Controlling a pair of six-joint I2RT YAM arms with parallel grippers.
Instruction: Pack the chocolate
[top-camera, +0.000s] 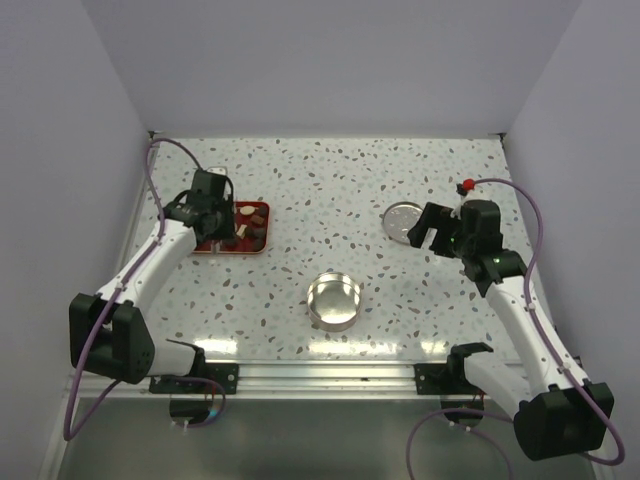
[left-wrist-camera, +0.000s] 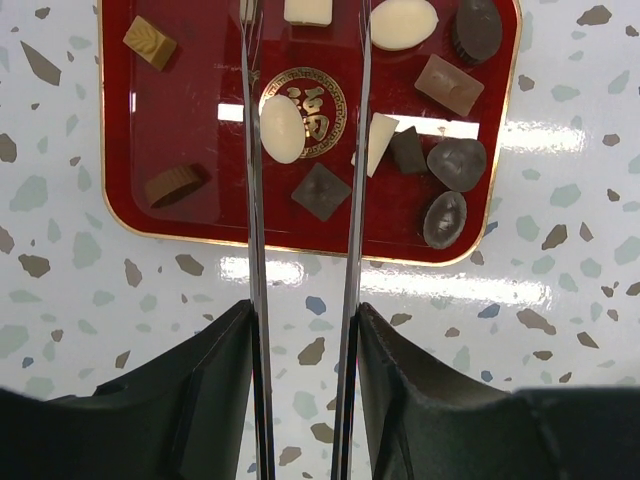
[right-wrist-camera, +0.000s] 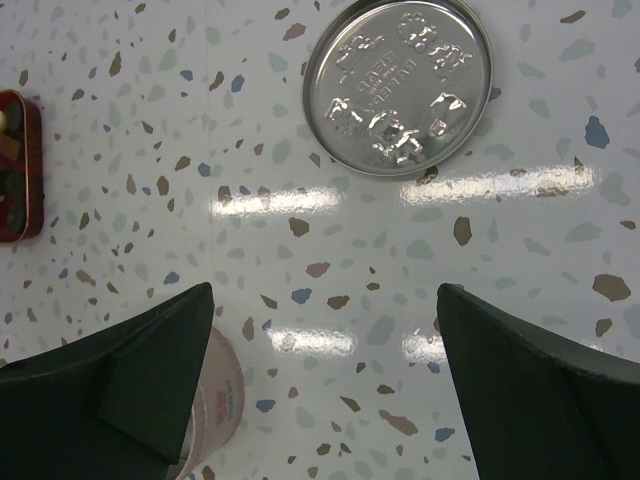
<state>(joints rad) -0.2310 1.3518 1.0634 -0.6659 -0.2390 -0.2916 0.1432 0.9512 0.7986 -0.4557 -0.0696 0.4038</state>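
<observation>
Several chocolate pieces (left-wrist-camera: 281, 128), dark, tan and cream-white, lie in a red tray (left-wrist-camera: 120, 120) at the table's far left (top-camera: 255, 252). My left gripper (left-wrist-camera: 304, 310) is shut on long metal tweezers (left-wrist-camera: 254, 250) and hovers over the tray (top-camera: 215, 215). The tweezer arms stand apart, with a white oval piece and a dark square piece (left-wrist-camera: 321, 190) between them in view. Their tips run off the top edge. My right gripper (right-wrist-camera: 325, 290) is open and empty above the table, near the tin's lid (right-wrist-camera: 398, 85).
An open round metal tin (top-camera: 312, 300) stands at the table's middle front, its edge showing in the right wrist view (right-wrist-camera: 215, 400). The embossed lid (top-camera: 403, 219) lies flat at the right. Walls close in the table on three sides.
</observation>
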